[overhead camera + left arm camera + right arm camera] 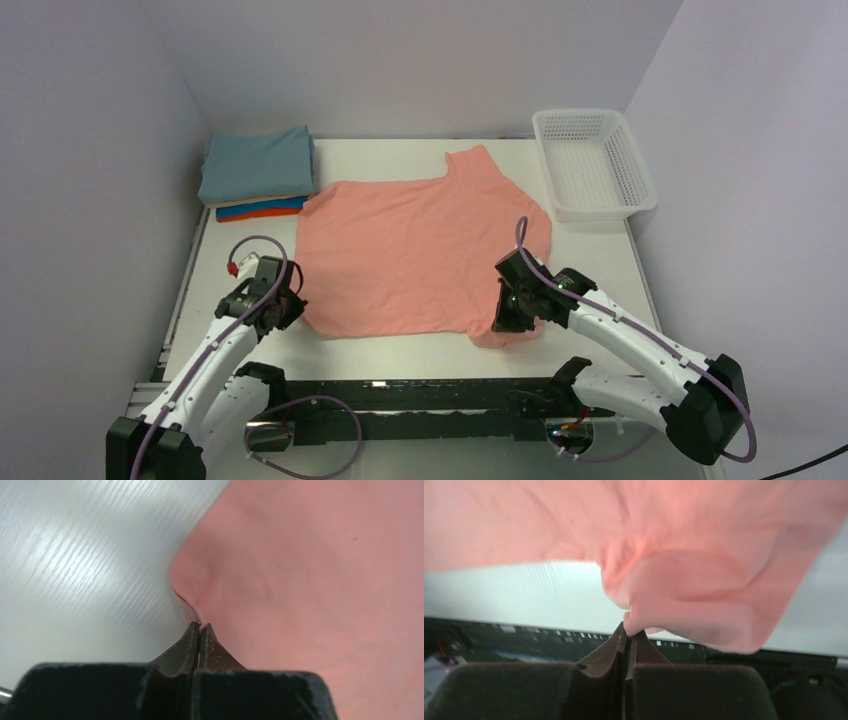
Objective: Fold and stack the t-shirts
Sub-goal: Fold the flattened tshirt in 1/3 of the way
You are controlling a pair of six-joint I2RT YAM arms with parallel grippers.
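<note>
We've got both claws on the plain salmon-pink cloth t-shirt (415, 245), which lies spread flat across the middle of the white table (400, 355). Its near edge runs left to right between the two arms. The left gripper (201, 629) is pressed together on the near-left corner, a thin fold of pink cloth pinched between its tips, low on the tabletop. The right gripper (626, 631) is pinching the near-right corner, and there the cloth hangs bunched and raised off the table.

The whole body of the shirt stretches away from both claws toward the far side, and each arm has its own corner. To our eye that sets up a fold carried away from us, near edge over toward far edge, both hands travelling together. The stack of folded shirts (258, 168), teal on top, waits at the far left, well apart from the pink one's near corners.
</note>
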